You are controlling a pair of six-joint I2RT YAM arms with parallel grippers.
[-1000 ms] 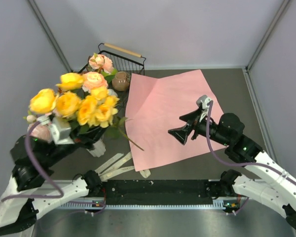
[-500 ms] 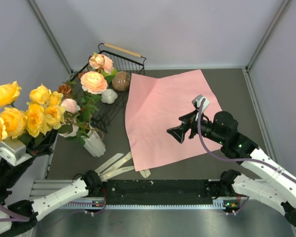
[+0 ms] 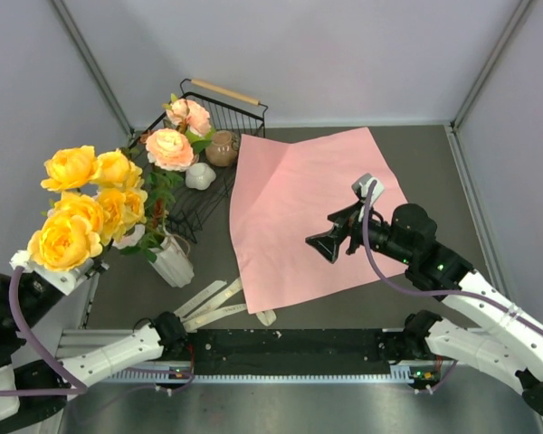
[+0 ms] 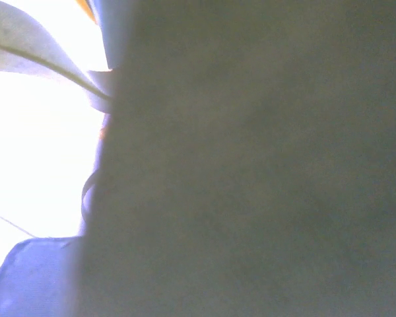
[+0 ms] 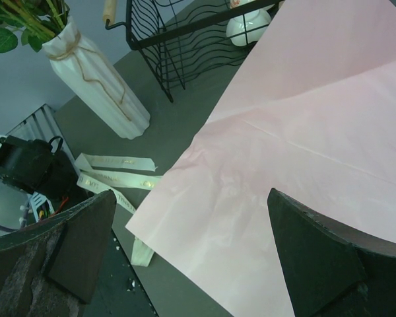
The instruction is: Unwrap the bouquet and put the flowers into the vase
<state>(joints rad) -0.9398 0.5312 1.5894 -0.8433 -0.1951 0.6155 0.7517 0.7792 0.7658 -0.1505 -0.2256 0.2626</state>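
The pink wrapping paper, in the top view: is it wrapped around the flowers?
No, the pink wrapping paper lies spread open and flat on the table, well apart from the yellow flowers at the left.

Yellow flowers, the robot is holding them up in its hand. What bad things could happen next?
1. The vase is slim and already crowded with pink roses. Pushing the yellow flowers in might tip it or snag the stems.
2. The yellow flowers sit beside the left wall, away from the vase, so swinging them over could bump the wire basket or the roses.
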